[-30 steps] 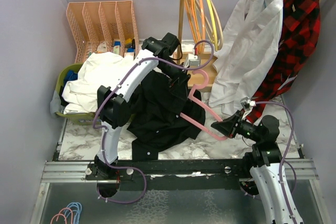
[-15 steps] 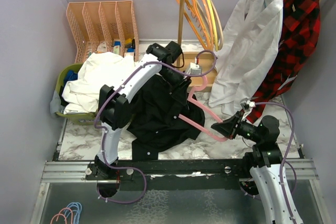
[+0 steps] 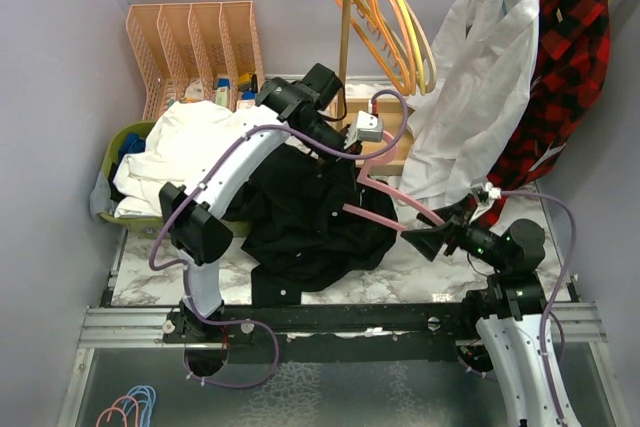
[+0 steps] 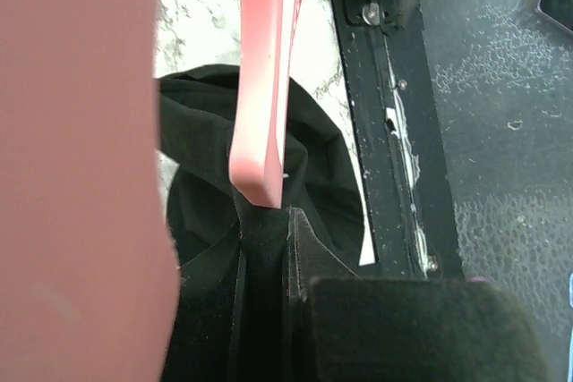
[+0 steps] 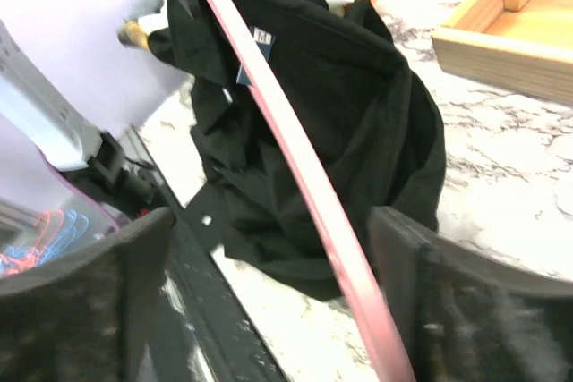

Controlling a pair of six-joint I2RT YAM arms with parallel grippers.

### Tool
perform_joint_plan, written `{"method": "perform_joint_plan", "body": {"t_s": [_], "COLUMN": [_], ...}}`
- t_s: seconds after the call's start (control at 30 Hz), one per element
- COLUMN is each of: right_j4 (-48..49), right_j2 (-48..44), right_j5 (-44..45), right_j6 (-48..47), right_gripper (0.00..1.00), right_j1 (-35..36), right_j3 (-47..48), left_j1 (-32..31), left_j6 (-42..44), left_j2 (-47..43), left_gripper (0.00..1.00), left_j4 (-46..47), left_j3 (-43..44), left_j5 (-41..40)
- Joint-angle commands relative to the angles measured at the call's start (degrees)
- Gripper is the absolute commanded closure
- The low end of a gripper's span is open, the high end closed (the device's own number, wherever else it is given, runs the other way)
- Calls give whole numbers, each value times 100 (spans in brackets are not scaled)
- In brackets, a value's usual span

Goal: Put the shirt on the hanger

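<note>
The left arm point(image 3: 235, 162) arches over the shirt point(image 3: 300, 217); the left end effector is closed. Aimed at 9 o'clock, the right end effector point(image 3: 410, 243) gapes around the hanger point(image 5: 300, 167).

Shirt point(image 3: 300, 222) lying mid-table, hanger point(image 3: 398, 197) slanting across its right side, basket point(image 3: 110, 152) sitting to its left, file rack point(image 3: 195, 47) standing behind basket.

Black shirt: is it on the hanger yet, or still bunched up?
Still bunched. The shirt lies heaped on the table, the pink hanger slanting across it; whether an arm is inside, cannot tell.
</note>
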Motion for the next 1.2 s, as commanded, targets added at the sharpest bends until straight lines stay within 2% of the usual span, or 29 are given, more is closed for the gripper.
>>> {"method": "perform_joint_plan", "body": {"t_s": [0.0, 0.07, 0.17, 0.33, 0.4, 0.53, 0.67, 0.83, 0.93, 1.0, 1.1, 1.17], "right_j4": [-250, -376, -440, -1097, -1191, -28, 1895, 2901, 2903, 3242, 3415, 3371], "right_j2": [-35, -27, -160, -1269, -1319, -1347, -731, 94, 295, 610, 1335, 2006], "right_j5": [768, 1008, 1059, 1660, 1285, 282, -854, -1743, -1492, -1427, -1153, -772], "right_j6": [-162, -144, 61, 297, 385, 1562, 2927, 3332, 2949, 2894, 2368, 1771], "right_gripper": [0, 1, 1, 1, 1, 2, 7, 2, 0, 0, 0, 0], "right_j1": [19, 16, 12, 17, 13, 12, 12, 13, 193, 259, 538, 999], "right_j3": [601, 660, 638, 628, 515, 172, 129, 136, 200, 147, 351, 692], "left_j1": [142, 182, 260, 322, 317, 322, 322, 322, 322, 322, 326, 408], "left_j6": [-215, -193, -603, -1184, -1426, -1712, -2098, -2285, -2272, -2236, -2186, -2142], "left_j2": [-791, -971, -1278, -1466, -1533, -1616, -1665, -1773, -1835, -1921, -2115, -2251], "left_gripper": [100, 100, 100, 100, 100, 100, 100, 100, 100, 100, 100, 100], "left_j4": [328, 274, 637, 891, 990, 1065, 1221, 1184, 1101, 1064, 1053, 1013], "left_j3": [220, 197, -46, -24, 90, 290, 404, 1033, 1325, 1419, 1470, 1475], "left_j5": [36, -102, -533, -982, -1000, -1052, -1332, -1398, -1770, -2071, -2521, -2626]}}
